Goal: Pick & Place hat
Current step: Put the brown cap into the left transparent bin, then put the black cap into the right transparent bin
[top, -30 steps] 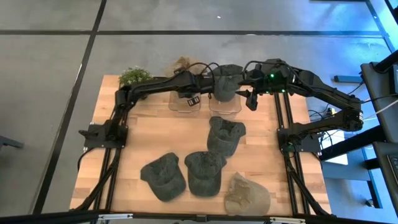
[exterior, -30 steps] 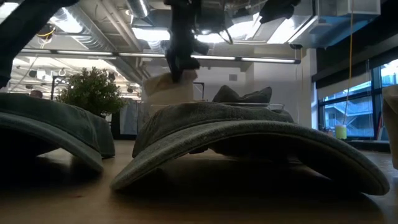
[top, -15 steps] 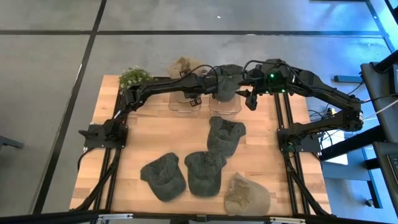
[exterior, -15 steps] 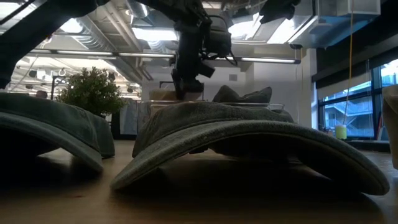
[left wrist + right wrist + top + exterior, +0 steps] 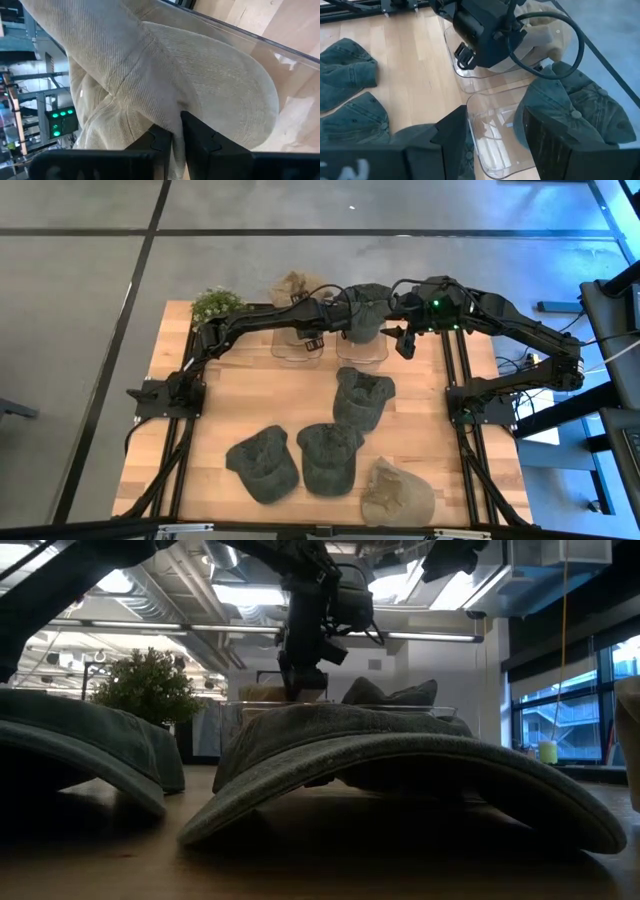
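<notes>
Left gripper (image 5: 312, 338): fingers closed on beige hat (image 5: 165, 80) in a clear bin (image 5: 297, 346) at the surface's (image 5: 230, 405) far edge. Right gripper (image 5: 400, 343): spread open, empty, above the neighbouring bin holding a green hat (image 5: 570, 112).

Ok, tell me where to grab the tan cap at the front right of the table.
Take the tan cap by its brim, coming straight down from above. It lies flat and apart from the green caps, so the brim edge is a thin, exposed fold the tool can likely pinch; the rounded crown would probably slip.
</notes>
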`<state>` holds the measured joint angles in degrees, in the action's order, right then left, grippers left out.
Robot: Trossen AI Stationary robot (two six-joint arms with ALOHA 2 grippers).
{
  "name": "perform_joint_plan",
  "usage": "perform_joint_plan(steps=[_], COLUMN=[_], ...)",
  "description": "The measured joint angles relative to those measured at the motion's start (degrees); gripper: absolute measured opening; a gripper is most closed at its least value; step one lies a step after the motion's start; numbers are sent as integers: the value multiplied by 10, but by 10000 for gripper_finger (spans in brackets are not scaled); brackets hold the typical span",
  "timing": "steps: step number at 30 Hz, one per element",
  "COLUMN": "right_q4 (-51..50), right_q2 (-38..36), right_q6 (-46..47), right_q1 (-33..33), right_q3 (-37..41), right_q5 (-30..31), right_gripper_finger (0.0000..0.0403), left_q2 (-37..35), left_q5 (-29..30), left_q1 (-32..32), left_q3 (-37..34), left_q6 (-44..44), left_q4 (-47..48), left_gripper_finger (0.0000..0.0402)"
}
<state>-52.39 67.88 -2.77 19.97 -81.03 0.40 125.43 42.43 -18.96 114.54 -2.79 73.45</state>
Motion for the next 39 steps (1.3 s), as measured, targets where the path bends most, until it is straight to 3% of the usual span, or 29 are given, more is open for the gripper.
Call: perform_joint_plan(steps=[10,16,19,25,34,36,39], right_q4=[-4,-4,-4,-3,-24,-68,-121], right_q2=[0,0,0,0,0,0,-1], right_q6=[11,11,11,12,48,76,119], right_q1=[0,0,0,0,0,0,-4], right_q3=[0,0,0,0,0,0,11], right_q5=[0,0,0,0,-15,-48,-70], right_gripper_finger=[193,193,193,193,193,193,193], left_q2=[0,-5,-12,-19,-42,-73,-123], left_q5=[4,120,135,57,71,15,-124], left_q1=[1,17,23,21,21,21,18], left_q3=[0,0,0,0,-1,-1,-1], left_q6=[16,63,71,61,81,75,70], left_q4=[0,6,5,0,-1,-10,-53], left_gripper_finger=[115,129,130,130,130,130,130])
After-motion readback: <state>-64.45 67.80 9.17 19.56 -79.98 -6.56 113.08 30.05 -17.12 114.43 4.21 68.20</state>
